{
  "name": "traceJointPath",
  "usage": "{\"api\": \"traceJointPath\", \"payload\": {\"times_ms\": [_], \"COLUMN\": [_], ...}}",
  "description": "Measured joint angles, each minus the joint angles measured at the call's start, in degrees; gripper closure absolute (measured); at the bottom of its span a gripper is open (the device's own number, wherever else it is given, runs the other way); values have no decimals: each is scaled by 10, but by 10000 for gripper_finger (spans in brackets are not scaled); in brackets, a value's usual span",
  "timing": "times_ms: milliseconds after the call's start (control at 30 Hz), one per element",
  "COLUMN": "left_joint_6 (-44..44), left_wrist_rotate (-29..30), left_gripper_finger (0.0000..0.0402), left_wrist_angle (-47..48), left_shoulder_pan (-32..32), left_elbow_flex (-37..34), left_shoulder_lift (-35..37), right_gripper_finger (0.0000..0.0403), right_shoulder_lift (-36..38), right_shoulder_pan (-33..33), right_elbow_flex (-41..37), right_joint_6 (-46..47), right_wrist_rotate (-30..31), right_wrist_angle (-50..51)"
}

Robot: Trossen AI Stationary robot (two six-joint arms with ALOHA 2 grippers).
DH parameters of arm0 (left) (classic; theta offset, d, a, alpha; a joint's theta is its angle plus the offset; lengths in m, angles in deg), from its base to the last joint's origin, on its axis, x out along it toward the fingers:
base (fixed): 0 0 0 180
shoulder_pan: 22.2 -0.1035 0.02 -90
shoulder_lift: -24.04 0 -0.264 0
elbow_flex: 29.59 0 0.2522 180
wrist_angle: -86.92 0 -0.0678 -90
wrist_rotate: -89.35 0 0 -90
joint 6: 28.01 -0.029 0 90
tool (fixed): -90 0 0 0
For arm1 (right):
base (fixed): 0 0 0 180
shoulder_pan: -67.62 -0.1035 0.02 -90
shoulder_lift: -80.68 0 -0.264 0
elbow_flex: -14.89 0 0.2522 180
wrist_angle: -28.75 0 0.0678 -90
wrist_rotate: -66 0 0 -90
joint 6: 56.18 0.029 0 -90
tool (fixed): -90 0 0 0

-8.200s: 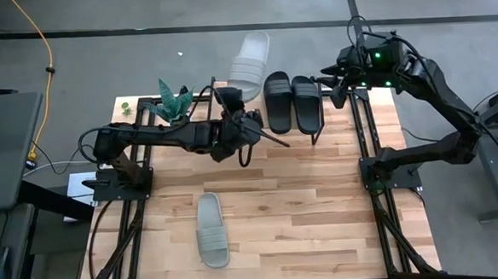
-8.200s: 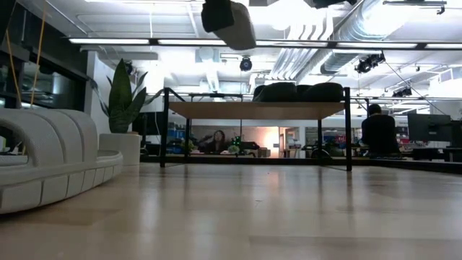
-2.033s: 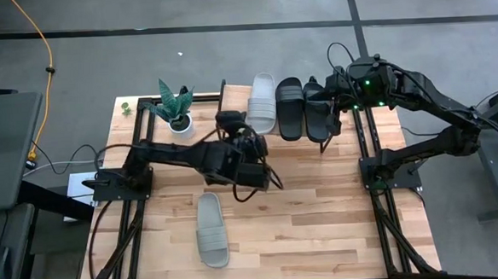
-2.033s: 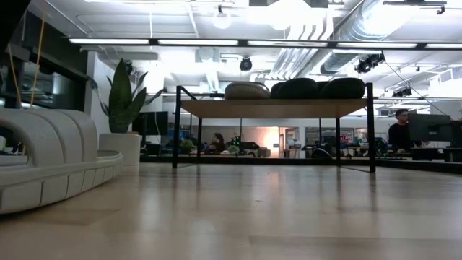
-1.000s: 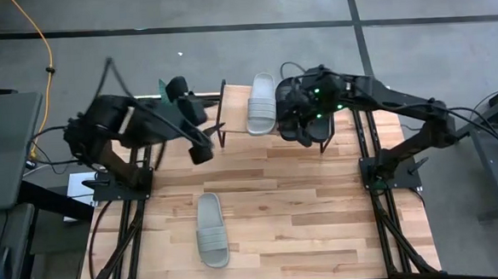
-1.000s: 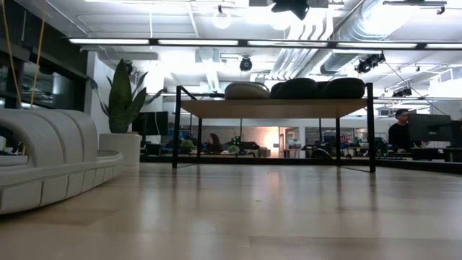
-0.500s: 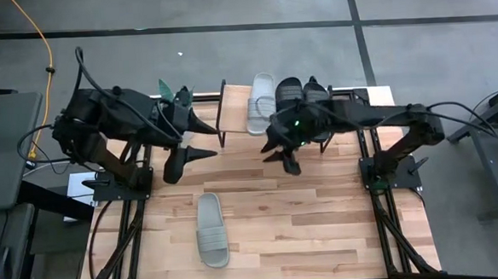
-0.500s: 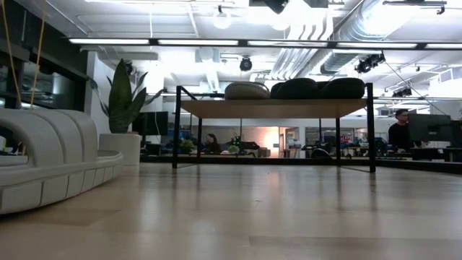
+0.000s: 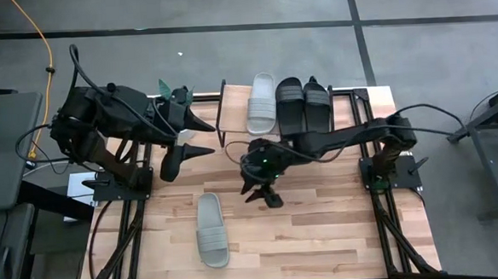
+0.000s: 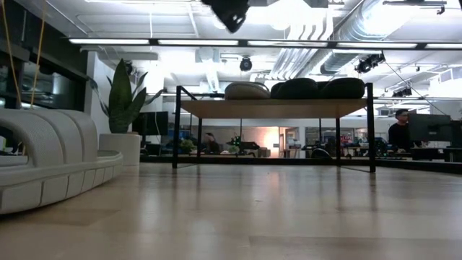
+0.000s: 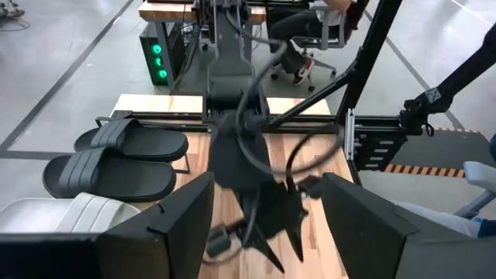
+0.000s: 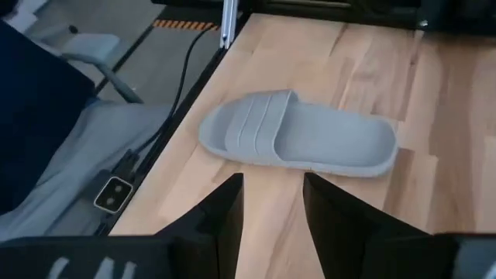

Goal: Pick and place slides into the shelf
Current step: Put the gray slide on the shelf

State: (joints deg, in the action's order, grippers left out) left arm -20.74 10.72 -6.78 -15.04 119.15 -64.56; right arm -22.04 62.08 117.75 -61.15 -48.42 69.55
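Setting: an open, office-like hall. Long fluorescent ceiling lights (image 10: 216, 42) run beneath exposed silver ductwork (image 10: 339, 29). A tall potted plant (image 10: 124, 108) stands at the far side of the light wooden tabletop (image 10: 289, 217). A seated person (image 10: 398, 133) faces a monitor (image 10: 431, 130). From above, grey concrete floor (image 9: 227, 47) surrounds the table, crossed by dark seams and a yellow cable (image 9: 46, 48). An office chair (image 11: 318, 31) stands beyond.

2 black slides (image 9: 303, 103) and 1 pale grey-green slide (image 9: 262, 103) top the light wooden shelf (image 10: 273, 108).
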Motion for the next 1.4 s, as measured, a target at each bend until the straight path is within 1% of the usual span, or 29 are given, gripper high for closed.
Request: {"api": "traceJointPath", "payload": {"times_ms": [333, 467, 633, 833, 1000, 1167, 1400], "left_joint_6": [-4, -9, -10, -10, -10, -10, -11], "left_wrist_rotate": [0, 0, 0, 0, 0, 0, 0], "left_gripper_finger": [177, 177, 177, 177, 177, 177, 177], "left_wrist_angle": [0, 0, 0, 0, 0, 0, 0], "left_shoulder_pan": [0, 0, 0, 0, 0, 0, 0], "left_elbow_flex": [0, 0, 0, 0, 0, 0, 0], "left_shoulder_lift": [0, 1, 0, 0, 0, 0, 0], "right_gripper_finger": [276, 276, 276, 276, 276, 276, 276], "right_shoulder_lift": [-65, -98, -146, -195, -234, -253, -252], "right_shoulder_pan": [2, 3, 3, 3, 2, 1, -6], "right_elbow_flex": [0, 0, 0, 0, 0, 0, 0], "right_joint_6": [5, 21, 37, 53, 80, 92, 90], "right_wrist_rotate": [-58, -62, -97, -120, -138, -158, -153], "right_wrist_angle": [-101, -143, -189, -231, -293, -308, -330]}}
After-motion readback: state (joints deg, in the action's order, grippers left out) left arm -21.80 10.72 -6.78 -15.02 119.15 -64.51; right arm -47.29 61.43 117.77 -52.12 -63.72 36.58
